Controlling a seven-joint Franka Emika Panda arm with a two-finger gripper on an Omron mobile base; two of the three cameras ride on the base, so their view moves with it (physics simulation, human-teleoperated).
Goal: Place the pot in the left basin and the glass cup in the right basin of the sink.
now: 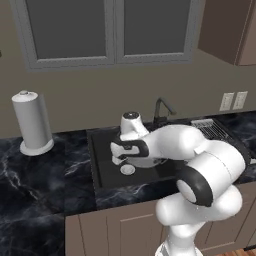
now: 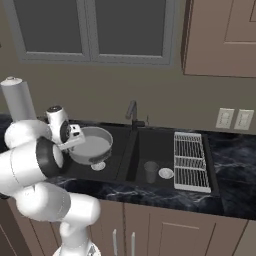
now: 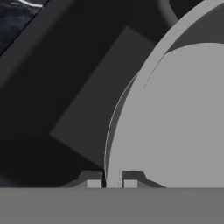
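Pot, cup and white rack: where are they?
pot (image 2: 92, 145), right base view, on its pale inside bottom.
cup (image 2: 150, 171), right base view, on its side wall.
white rack (image 2: 191, 160), right base view, on the middle of its wires.

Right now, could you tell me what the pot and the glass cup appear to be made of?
The pot looks like matte grey metal: uniform grey with a thin rim, pinched by the gripper. The glass cup looks like translucent grey glass, since the dark right basin shows faintly through it.
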